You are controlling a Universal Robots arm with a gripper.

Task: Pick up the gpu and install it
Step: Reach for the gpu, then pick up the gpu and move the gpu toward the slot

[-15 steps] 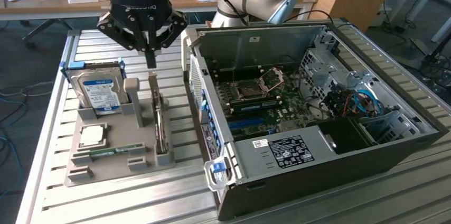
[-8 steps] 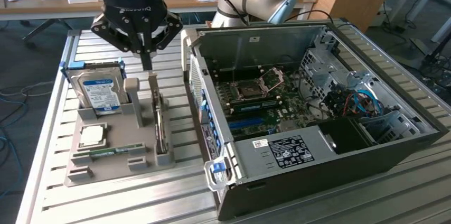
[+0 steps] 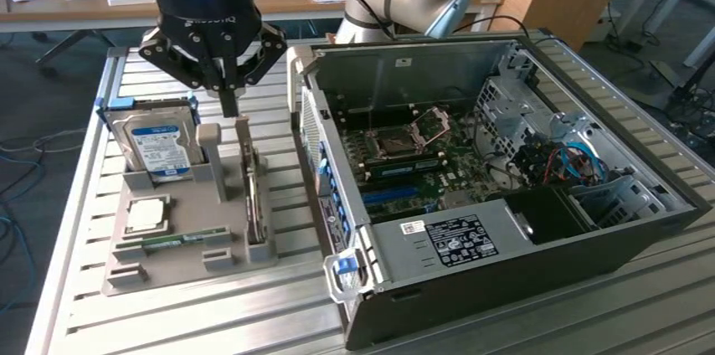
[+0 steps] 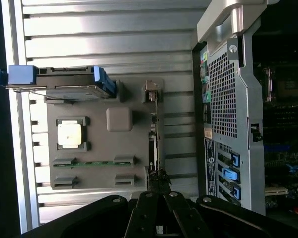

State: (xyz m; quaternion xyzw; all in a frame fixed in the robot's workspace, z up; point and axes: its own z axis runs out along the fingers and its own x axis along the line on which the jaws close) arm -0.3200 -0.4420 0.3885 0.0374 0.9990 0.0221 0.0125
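The gpu (image 3: 254, 196) is a thin dark card standing on edge in a slot of the grey holder tray (image 3: 167, 267); in the wrist view the gpu (image 4: 154, 144) shows edge-on. My gripper (image 3: 230, 110) hangs above the card's near end, fingers shut together, with nothing visible between them. In the wrist view the gripper (image 4: 157, 194) sits just off that end of the card. I cannot tell whether it touches the card. The open computer case (image 3: 503, 162) lies to the exterior view's right of the tray, its motherboard (image 3: 414, 162) exposed.
On the same tray stand a blue-labelled hard drive (image 3: 156, 141), a square processor (image 3: 146, 214) and a green memory stick (image 3: 179, 242). The slatted metal table (image 3: 223, 321) carries both tray and case. The case's wall (image 4: 228, 99) rises close beside the tray.
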